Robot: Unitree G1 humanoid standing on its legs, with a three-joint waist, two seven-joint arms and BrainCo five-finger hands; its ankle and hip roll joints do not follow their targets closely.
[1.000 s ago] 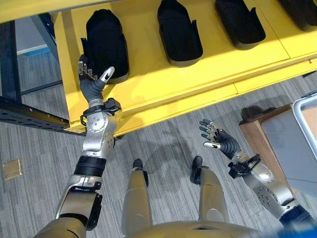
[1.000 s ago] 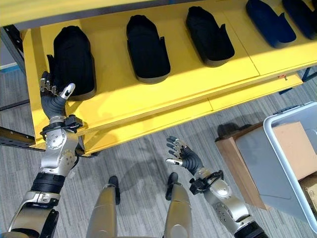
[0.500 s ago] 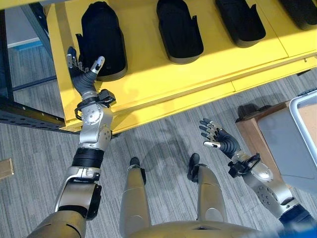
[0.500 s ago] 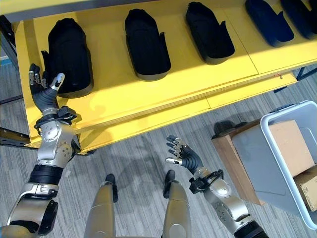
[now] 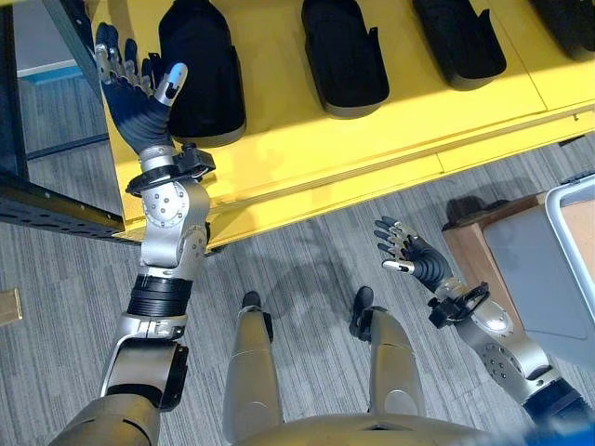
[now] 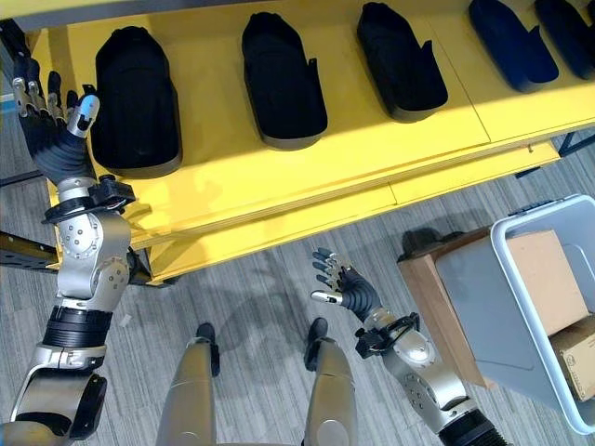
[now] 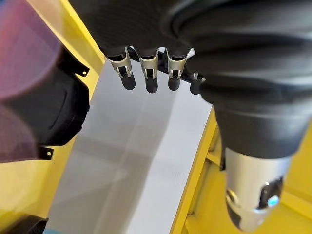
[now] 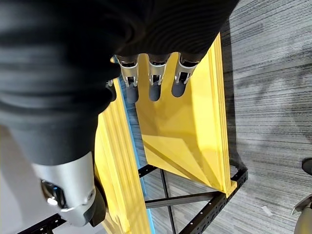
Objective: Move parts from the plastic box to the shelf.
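Two hands hang empty at this moment; nearest, at about four o'clock in the head views, the right hand [image 6: 342,288] floats palm-inward over the grey carpet with its fingers spread and relaxed, holding nothing; further out at ten o'clock the left hand [image 5: 135,88] is raised with straight, splayed fingers just beside the leftmost black part [image 5: 200,70], apart from it so far as I can tell; at three o'clock the plastic box [image 6: 548,307] sits on a low wooden stand [image 6: 444,307], tilted, with what look like cardboard packages [image 6: 548,279] inside, its remaining parts hidden from view; beyond, from eleven to one o'clock, the yellow shelf [image 6: 307,177] carries a row of parts: the leftmost, a second [image 6: 282,79], a third [image 6: 402,60], and more running off toward two o'clock.

Each part reads as a moulded black shell, rounded at one end and open at the other, with small side tabs; I judge it stiff, light for its bulk, matte and not slippery, and hardly fragile, though a thin wall may flex under a hard squeeze; the safest hold seems across the narrow waist, thumb on one flank and fingers on the other, or hooked over the open rim; bulk may call for both hands.
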